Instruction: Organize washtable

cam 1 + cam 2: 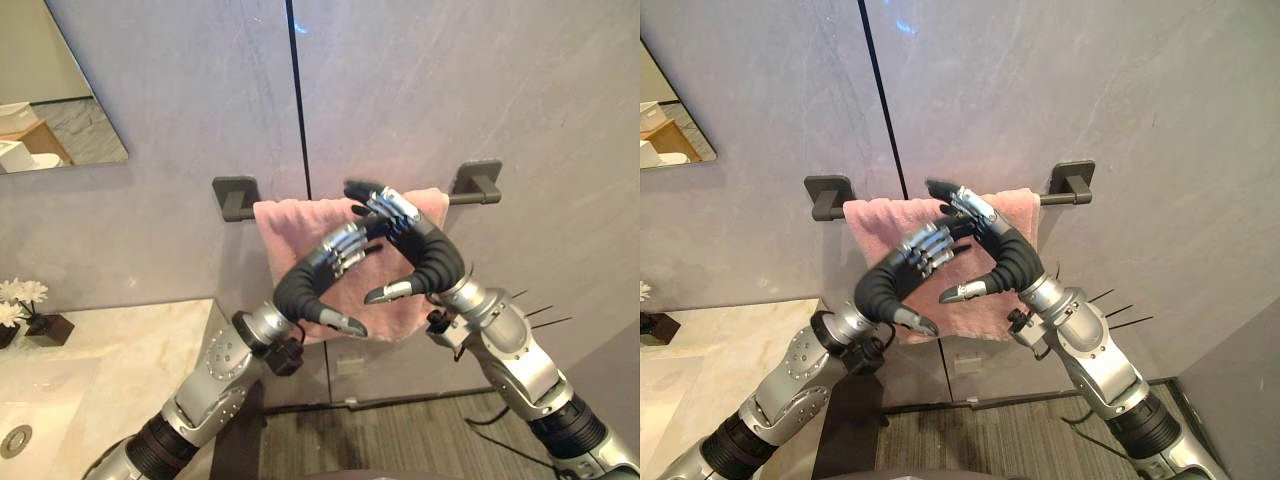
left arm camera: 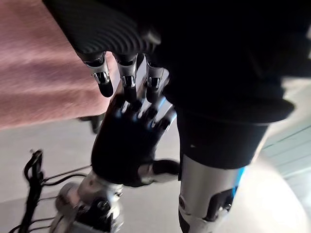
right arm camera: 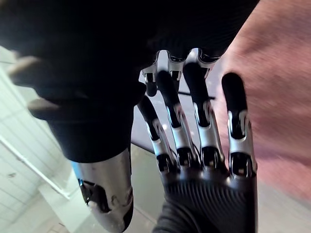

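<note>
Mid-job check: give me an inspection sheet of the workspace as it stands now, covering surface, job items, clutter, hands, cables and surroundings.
Surface: pale marble countertop at lower left, with a sink drain in it.
Job's things: pink towel draped over a dark towel bar on the wall.
Clutter: white flowers in a dark square pot at the back of the counter.
Hands: left hand and right hand are raised in front of the towel, fingers straight, fingertips overlapping; neither grips it, and contact with the cloth cannot be told.
Cables: thin black cable by the right arm.
Surroundings: grey wall, mirror at upper left, wood-look floor below.
</note>
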Robot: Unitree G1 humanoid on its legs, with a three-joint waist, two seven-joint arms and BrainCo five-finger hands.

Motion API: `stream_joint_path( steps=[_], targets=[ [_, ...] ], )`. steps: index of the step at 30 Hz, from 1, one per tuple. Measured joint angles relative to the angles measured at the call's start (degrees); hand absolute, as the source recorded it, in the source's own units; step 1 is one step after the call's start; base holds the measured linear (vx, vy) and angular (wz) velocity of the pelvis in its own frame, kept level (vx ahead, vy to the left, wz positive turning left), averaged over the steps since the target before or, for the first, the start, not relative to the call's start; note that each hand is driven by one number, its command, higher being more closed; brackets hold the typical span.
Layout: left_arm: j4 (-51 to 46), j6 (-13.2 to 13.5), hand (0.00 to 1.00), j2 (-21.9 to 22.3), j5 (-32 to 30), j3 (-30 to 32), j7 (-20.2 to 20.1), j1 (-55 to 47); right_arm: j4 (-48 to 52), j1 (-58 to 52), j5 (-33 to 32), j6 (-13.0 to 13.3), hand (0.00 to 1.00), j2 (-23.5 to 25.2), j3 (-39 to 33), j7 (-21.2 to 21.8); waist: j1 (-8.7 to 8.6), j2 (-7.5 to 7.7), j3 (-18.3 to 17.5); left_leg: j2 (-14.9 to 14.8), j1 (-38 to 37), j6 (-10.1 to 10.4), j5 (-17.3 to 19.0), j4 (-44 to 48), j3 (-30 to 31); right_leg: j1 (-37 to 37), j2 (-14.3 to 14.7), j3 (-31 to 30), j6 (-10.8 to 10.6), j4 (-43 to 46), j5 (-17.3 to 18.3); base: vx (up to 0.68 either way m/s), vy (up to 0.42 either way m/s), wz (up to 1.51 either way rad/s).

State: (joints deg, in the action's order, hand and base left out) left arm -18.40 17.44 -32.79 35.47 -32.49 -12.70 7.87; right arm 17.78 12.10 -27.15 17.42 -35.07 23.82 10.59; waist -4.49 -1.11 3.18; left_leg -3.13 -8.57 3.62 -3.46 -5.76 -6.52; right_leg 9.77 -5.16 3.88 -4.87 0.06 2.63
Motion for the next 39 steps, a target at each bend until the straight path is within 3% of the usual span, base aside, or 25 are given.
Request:
stream_joint_path(
  steps=[3, 10, 16, 19, 22, 30, 39],
  targets=[
    [3.5, -1.5, 0.0, -1.8, -0.1, -2.1, -1.2, 0.0, -4.1, 0.0, -0.5, -1.2, 0.0, -2.7, 3.3, 1.6, 0.18, 0.04, 0.0, 0.0, 0.0, 0.0, 0.0, 0.2, -0.1, -0.1, 0.0, -0.1, 0.0, 0.0, 0.0, 0.0, 0.0, 0.0],
    [8.4, -3.6, 0.0, -1.1, -4.7, -3.3, -1.2, -0.4, -10.2, -1.0, 0.9, -3.1, 0.0, -3.0, 6.0, 3.4, 0.36, 0.29, 0.5, 0.0, 0.0, 0.0, 0.0, 0.1, 0.0, -0.3, 0.0, -0.1, 0.2, 0.5, 0.3, 0.0, 0.0, 0.0],
    [15.0, -3.8, 0.0, 7.5, -11.5, 1.7, 0.2, -4.5, -18.3, -5.9, 9.0, -5.1, 0.0, 2.2, 5.0, 2.7, 0.49, 0.69, 1.1, 0.0, 0.7, 0.0, 0.0, -0.1, 0.1, -1.1, -0.1, -0.1, 0.3, 0.9, 0.7, -0.01, -0.005, 0.0],
    [21.7, -3.8, 0.0, 13.7, -17.4, 5.6, 4.2, -5.1, -22.0, -8.8, 15.3, -5.5, 0.0, 8.7, -0.5, 0.7, 0.47, 0.7, 1.5, 0.0, 0.9, -0.1, -0.2, -0.1, 0.4, -1.1, -0.1, -0.1, 0.3, 0.9, 0.7, 0.0, -0.009, 0.05],
    [24.4, -3.8, 0.0, 16.1, -20.7, 9.0, 7.2, -5.7, -23.1, -9.5, 18.2, -5.5, 0.0, 11.2, -5.4, -1.5, 0.37, 0.84, 1.8, 0.0, 0.9, -0.1, -0.2, -0.1, 0.5, -1.1, 0.0, -0.1, 0.4, 0.8, 0.7, 0.0, -0.004, 0.01],
    [27.4, -3.7, 0.0, 19.0, -29.5, 15.5, 13.4, -6.4, -23.3, -11.8, 21.3, -5.4, 0.0, 15.6, -15.7, -6.2, 0.32, 1.4, 2.4, -0.5, 2.1, -0.1, -0.2, -0.1, 0.5, -2.0, 0.0, 0.0, 0.4, 0.5, 0.7, 0.0, 0.0, 0.0],
    [30.2, -3.8, 0.0, 20.5, -32.4, 20.7, 16.0, -7.1, -23.1, -14.7, 20.5, -5.2, 0.0, 19.9, -25.0, -7.1, 0.12, 1.95, 2.7, -0.7, 2.1, -0.1, -0.2, 0.2, 0.1, -1.9, 0.2, -0.2, 0.5, -0.1, 0.4, 0.0, -0.002, 0.0]
  ],
)
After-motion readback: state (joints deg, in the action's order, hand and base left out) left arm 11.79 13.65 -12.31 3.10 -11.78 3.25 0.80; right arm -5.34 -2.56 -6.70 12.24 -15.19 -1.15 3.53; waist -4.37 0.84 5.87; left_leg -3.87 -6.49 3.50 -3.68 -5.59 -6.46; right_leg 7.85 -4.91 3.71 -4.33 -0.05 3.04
